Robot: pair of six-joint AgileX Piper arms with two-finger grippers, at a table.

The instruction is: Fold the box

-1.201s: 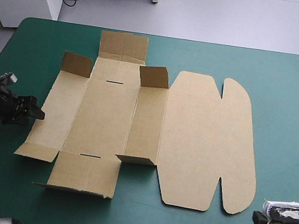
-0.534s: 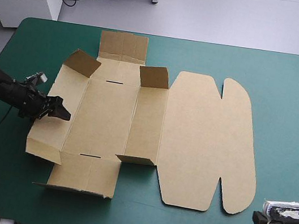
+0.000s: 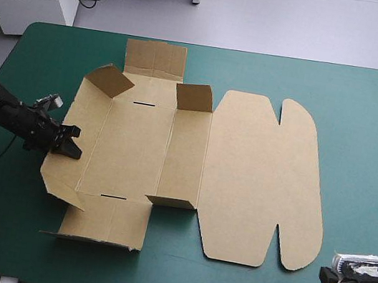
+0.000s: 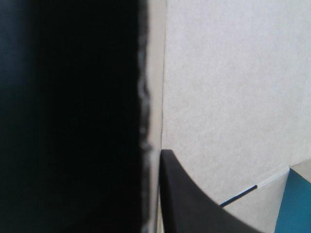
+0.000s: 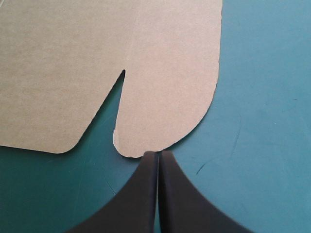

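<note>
Your table [image 3: 377, 144], teal-green, carries the box [image 3: 246, 144] as one cut brown sheet, mostly flat, spread ahead of both grippers. Its largest part, the lid [image 3: 266, 198], lies flat between the two grippers. The lid's rounded near lobe [image 5: 165, 97] ends a little short of the tip of your right gripper [image 5: 158, 155]. That gripper sits low over the table's near right corner. Its black fingers [image 5: 136, 204] are pressed together in one pointed arch with nothing between them.

The floor [image 3: 133, 150] of the box lies flat just beyond your left gripper [image 3: 71, 149]. The left wall [image 3: 88, 114] is tilted up off the cover, and your left gripper is at its outer edge, about midway along. In the left wrist view the board's edge runs straight along one black finger [image 4: 194, 204], with a dark mass close on the board's other side. The gripper looks pinched on that wall, the sheet between its fingers.

The far flap [image 3: 110, 81] on that wall stands up, leaning inward; the near flap [image 3: 64, 192] is lifted too. Across the floor from the left gripper the right wall [image 3: 185, 155] lies flat, with two small flaps [image 3: 194, 97] upright at its ends.
</note>
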